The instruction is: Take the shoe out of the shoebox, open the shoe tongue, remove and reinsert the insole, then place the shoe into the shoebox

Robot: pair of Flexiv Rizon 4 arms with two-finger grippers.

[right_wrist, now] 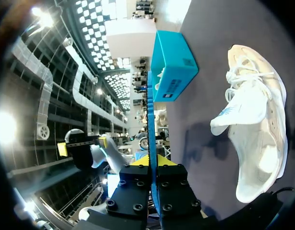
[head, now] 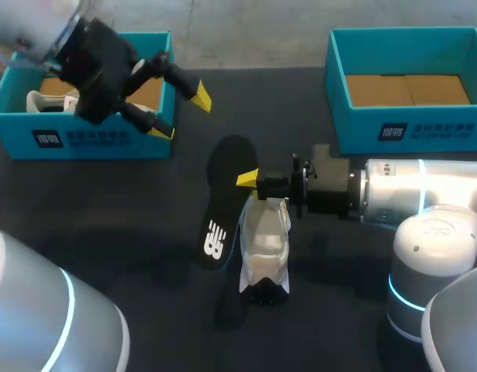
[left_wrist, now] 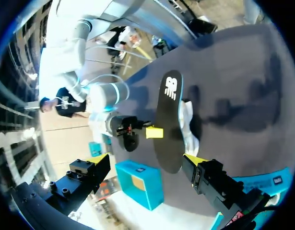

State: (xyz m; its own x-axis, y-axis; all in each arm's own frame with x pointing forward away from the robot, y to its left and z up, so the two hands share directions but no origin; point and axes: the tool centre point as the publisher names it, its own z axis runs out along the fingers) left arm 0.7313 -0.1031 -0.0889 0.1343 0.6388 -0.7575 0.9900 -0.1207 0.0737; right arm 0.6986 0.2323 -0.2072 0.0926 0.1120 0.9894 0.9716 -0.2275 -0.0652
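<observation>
Insole (head: 222,203) pinched at its edge by my right end effector (head: 250,180), long axis running away from me, logo end nearest; shoe (head: 265,242) lies parallel just beside it on the surface (head: 106,209). Left end effector (head: 181,115) hangs spread.

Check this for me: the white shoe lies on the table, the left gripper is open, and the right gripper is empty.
One part is wrong. The right gripper is not empty: the right wrist view shows both fingers shut on the edge of the black insole. The rest holds: the white shoe lies on the table, and the left gripper is open.
</observation>
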